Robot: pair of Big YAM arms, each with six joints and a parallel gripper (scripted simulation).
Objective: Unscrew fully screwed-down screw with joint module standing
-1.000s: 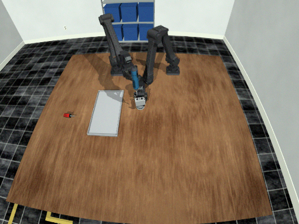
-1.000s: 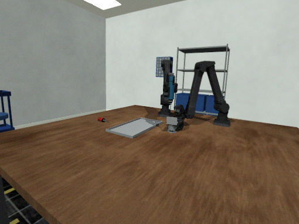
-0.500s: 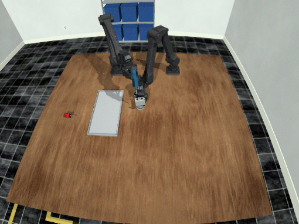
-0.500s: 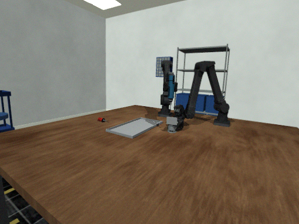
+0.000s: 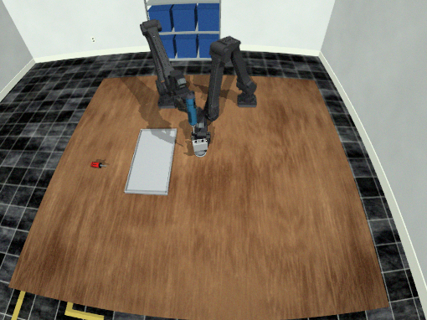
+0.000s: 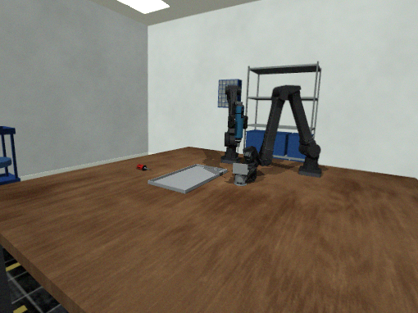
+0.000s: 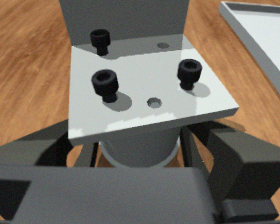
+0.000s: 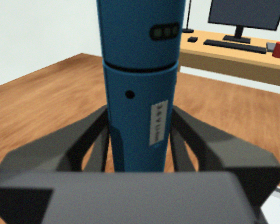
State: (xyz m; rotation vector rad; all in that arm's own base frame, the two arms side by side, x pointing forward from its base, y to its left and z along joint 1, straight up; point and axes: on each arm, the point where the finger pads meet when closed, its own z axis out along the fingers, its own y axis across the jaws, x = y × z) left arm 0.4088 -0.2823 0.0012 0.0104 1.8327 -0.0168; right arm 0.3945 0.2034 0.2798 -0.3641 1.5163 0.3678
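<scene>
The joint module (image 7: 140,146) (image 6: 240,180) stands upright, with the light grey bracket (image 7: 135,75) (image 5: 200,146) on top. In the left wrist view, three black screws, a front left one (image 7: 105,82), a right one (image 7: 189,71) and a back left one (image 7: 100,39), stand in the bracket with shank showing under their heads. Two holes show no screw. My left gripper (image 7: 139,111) is shut on the module below the bracket. My right gripper (image 8: 139,112) (image 5: 191,109) is shut on the blue electric screwdriver (image 8: 135,85) (image 6: 238,128), held upright, bit down, above the module. The bit is outside both wrist views.
A shallow grey tray (image 5: 146,193) (image 6: 165,187) (image 7: 249,47) lies beside the module, on the left in the top view. A red hand screwdriver (image 5: 96,165) (image 6: 142,167) lies beyond the tray. The two arms stand close together over the module.
</scene>
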